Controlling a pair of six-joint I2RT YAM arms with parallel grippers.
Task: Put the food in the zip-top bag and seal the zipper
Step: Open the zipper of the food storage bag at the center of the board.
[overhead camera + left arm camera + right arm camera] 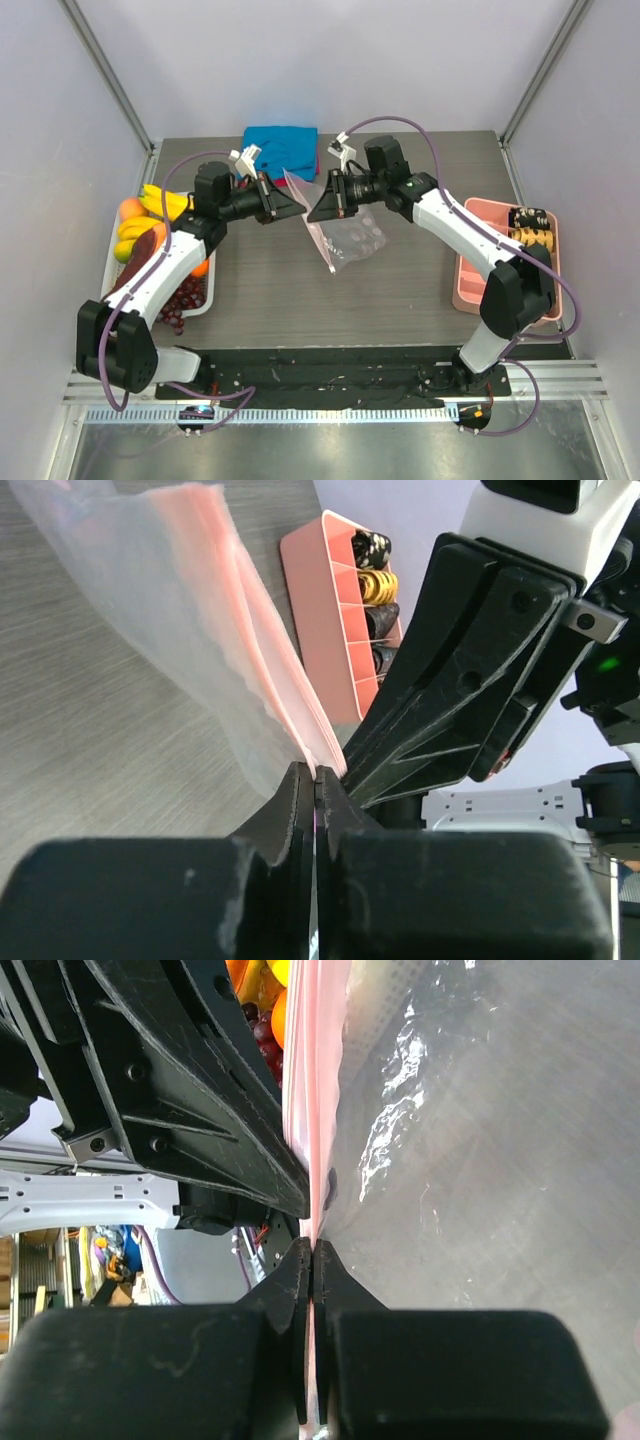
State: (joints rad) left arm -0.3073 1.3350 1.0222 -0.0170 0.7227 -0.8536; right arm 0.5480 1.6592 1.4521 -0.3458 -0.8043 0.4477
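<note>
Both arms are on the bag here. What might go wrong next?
1. The left gripper and right gripper pinch only the thin edge of the zipper, so the bag may slip free.
2. They meet nose to nose and might collide.
3. The food lies in the tray at left; sealing now could leave it out.

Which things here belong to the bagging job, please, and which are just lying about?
Job: zip-top bag, zipper, food, left gripper, right gripper.
Lying about: blue-and-red cloth, pink compartment tray.
</note>
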